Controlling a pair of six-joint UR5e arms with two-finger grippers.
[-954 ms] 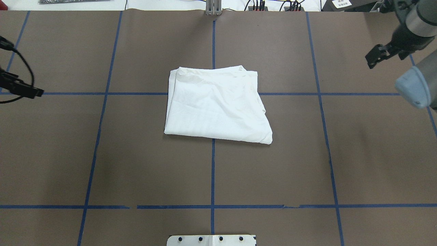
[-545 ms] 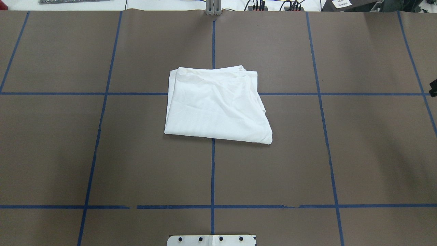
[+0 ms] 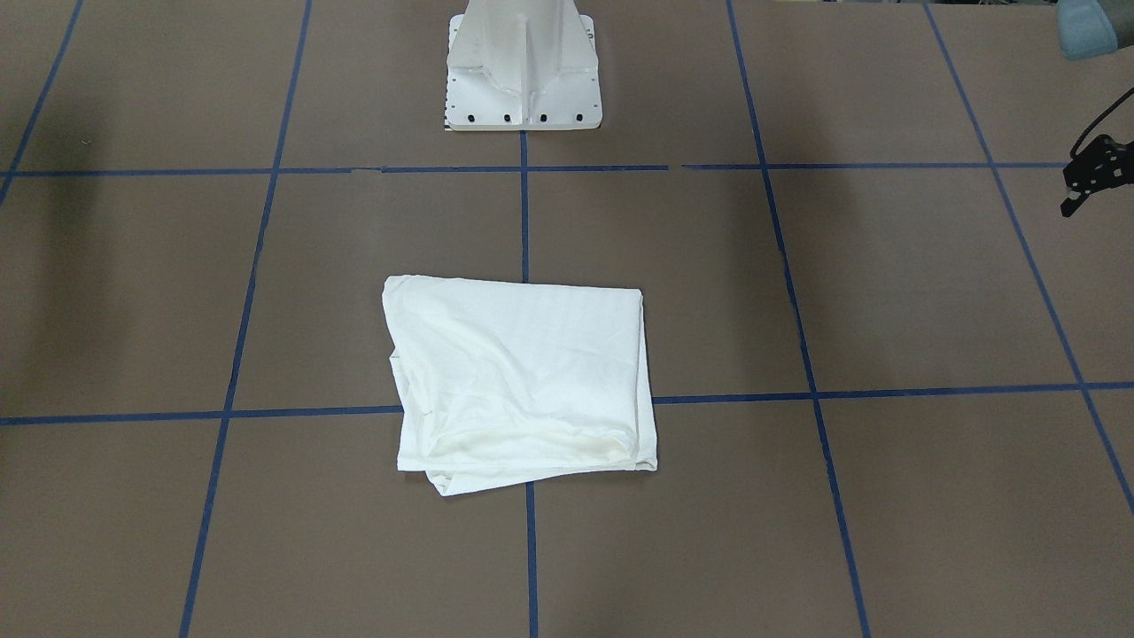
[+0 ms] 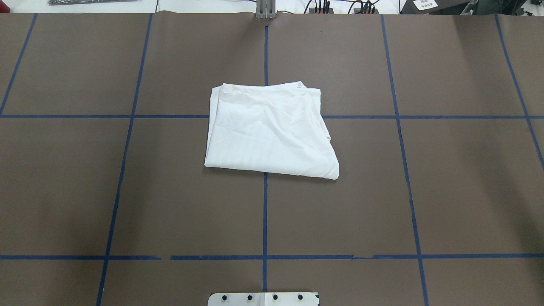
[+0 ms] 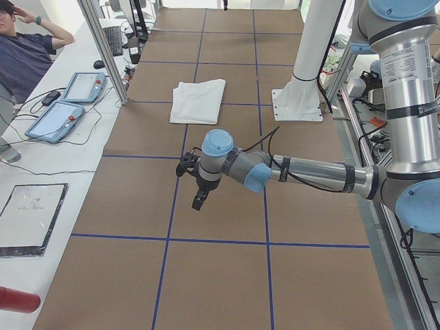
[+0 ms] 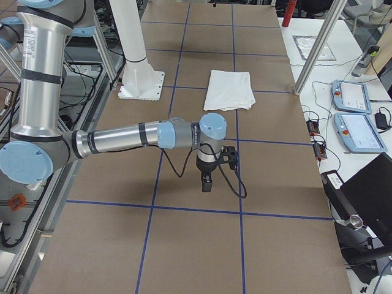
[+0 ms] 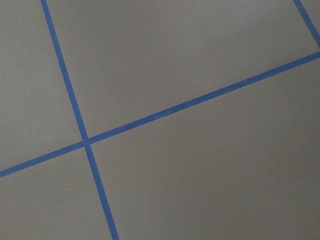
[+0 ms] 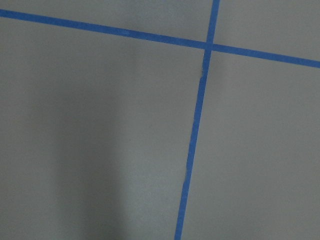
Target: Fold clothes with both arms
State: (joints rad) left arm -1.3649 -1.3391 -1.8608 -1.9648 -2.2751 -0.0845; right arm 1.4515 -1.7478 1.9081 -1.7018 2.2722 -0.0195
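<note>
The white T-shirt [image 4: 270, 129] lies folded into a rough rectangle at the middle of the brown table [image 4: 446, 191], also in the front view [image 3: 518, 381]. No text or label shows on it. Nothing touches it. My left gripper [image 3: 1072, 202] hangs over the table far to the shirt's side, at the front view's right edge, and shows in the left side view [image 5: 198, 201]. My right gripper [image 6: 206, 182] hangs over bare table far from the shirt. I cannot tell whether either is open or shut. Both wrist views show only table and blue tape.
Blue tape lines [image 4: 264, 212] grid the table. The white metal pedestal [image 3: 523, 66] stands at the robot's edge. Two teach pendants [image 5: 65, 103], cables and an aluminium post [image 5: 103, 51] are on the white bench beyond the far edge, where a person [image 5: 20, 48] sits.
Both grippers have drawn outward and left the overhead view: a second ago they showed at its left and right edges. The shirt has not moved.
</note>
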